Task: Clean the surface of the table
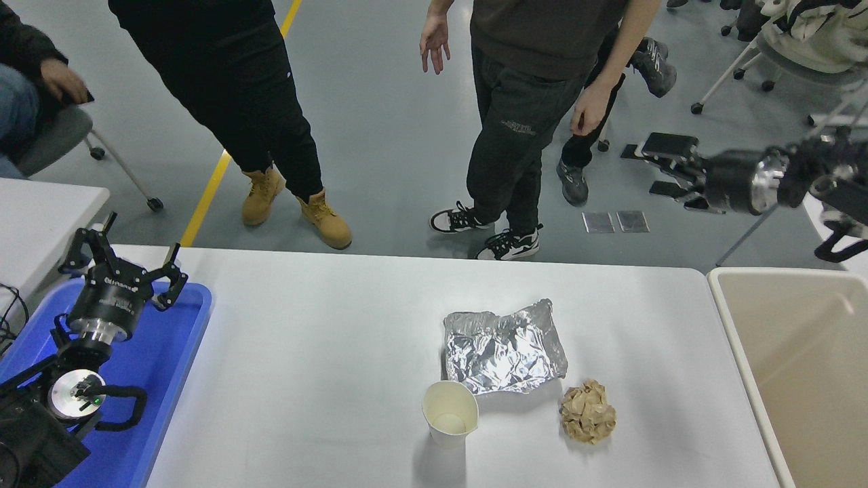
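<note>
The white table surface (312,352) carries a crumpled sheet of silver foil (505,347), an upright white paper cup (450,412) just in front of it, and a crumpled brown paper ball (587,411) to the cup's right. My right gripper (656,167) is open and hangs high at the right, pointing left over the floor beyond the table's far edge, well away from these items. My left gripper (122,259) is open and parked at the lower left over the blue tray (169,366).
A beige bin (807,366) stands against the table's right end. A smaller white tabletop (41,210) shows at the left edge. Two people stand at the far side, one person's shoes (485,234) close to the table edge; a seated person is at the top left.
</note>
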`<state>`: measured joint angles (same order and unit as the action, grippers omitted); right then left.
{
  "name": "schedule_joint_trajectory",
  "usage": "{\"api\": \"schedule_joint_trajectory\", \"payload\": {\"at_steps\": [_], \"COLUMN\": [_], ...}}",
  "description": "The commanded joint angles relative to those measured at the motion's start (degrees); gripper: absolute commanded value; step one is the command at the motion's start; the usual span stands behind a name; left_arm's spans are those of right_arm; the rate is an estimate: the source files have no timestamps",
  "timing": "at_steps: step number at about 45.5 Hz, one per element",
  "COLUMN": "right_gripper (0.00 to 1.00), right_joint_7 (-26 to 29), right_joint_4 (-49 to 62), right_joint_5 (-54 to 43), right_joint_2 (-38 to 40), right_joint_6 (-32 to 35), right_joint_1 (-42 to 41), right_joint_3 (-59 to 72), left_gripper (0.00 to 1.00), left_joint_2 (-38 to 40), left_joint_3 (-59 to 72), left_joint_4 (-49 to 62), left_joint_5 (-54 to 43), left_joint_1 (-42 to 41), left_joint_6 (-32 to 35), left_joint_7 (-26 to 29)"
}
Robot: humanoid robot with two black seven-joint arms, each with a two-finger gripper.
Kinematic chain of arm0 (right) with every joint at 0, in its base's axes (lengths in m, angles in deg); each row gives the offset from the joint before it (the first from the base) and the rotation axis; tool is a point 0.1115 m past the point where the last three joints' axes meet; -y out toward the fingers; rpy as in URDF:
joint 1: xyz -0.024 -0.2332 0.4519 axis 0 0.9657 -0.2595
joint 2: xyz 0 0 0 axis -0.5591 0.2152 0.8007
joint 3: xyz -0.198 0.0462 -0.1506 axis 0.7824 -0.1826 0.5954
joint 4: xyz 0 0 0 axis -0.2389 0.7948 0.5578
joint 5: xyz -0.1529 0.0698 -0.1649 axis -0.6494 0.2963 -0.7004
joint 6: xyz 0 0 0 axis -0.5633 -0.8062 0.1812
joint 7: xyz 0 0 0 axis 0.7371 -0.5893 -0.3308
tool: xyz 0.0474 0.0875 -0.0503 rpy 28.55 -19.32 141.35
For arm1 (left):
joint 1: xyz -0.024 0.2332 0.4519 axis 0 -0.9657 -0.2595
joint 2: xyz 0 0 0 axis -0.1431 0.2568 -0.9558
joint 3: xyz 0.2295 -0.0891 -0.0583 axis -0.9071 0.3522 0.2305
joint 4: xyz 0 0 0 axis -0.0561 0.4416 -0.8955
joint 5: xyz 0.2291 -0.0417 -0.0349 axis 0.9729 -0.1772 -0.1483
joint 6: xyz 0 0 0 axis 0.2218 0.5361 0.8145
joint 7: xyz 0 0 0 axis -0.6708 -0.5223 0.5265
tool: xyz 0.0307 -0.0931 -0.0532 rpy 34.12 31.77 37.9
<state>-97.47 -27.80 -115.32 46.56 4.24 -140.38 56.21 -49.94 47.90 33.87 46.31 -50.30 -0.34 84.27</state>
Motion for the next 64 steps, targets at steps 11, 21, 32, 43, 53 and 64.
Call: {"api": "schedule_joint_trajectory", "payload": {"at_steps": [11,21,32,43,53,64], "right_gripper": [0.99,0.99,0.99,0.99,0.99,0.99], "right_joint_7": [-0.8,-0.8,-0.8,-0.8,-0.8,-0.45], "right_joint_4": [-6.36,-6.8,-6.63,-6.98,-7.94,-13.3], "right_joint_5": [-11.08,-17.14,-17.41,-17.41,-17.41,-17.23], "right_joint_2": [-18.44,-25.03,-27.24,-27.24,-27.24,-27.24], "right_joint_6": [3.08,3.08,3.08,3.08,3.08,2.64], "right_joint_1": [-8.79,-9.14,-10.63,-10.37,-9.58,-7.12], "right_joint_3": [12.86,14.09,17.61,17.79,17.96,16.82], "left_gripper": [1.0,1.0,1.0,1.0,1.0,1.0], "left_joint_2": [0.0,0.0,0.0,0.0,0.09,0.0], "left_joint_3": [0.01,0.01,0.01,0.01,0.01,0.01], "left_joint_4": [0.0,0.0,0.0,0.0,0.0,0.0], "left_joint_5": [0.0,0.0,0.0,0.0,0.0,0.0], "left_joint_1": [0.0,0.0,0.0,0.0,0.0,0.0], "left_joint_6": [0.0,0.0,0.0,0.0,0.0,0.0], "left_joint_7": [0.0,0.0,0.0,0.0,0.0,0.0]}}
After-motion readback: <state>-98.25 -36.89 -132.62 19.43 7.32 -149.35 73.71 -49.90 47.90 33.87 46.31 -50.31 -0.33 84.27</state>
